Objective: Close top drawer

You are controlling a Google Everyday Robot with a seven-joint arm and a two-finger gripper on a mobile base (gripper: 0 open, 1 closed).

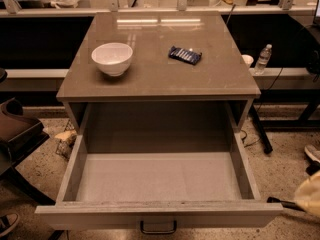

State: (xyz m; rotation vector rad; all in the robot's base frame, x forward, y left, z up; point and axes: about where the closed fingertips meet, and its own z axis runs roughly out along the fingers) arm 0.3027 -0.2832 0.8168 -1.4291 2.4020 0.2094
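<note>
The top drawer [158,176] of the grey-brown cabinet [160,81] is pulled far out toward me, and its deep box is empty. Its flat front panel [100,217] runs along the bottom of the view, with the small dark handle [158,228] at its centre. The two lower drawers are hidden under it. My gripper is partly in view. Only a pale blurred part of it shows at the right edge, low and just right of the drawer's front corner, not touching it.
A white bowl [112,58] and a blue packet [185,55] lie on the cabinet top. A dark chair [17,134] stands to the left. A water bottle [263,59] and a cup [247,60] sit on a ledge at the right. A thin dark rod [280,202] lies on the floor beside the drawer front.
</note>
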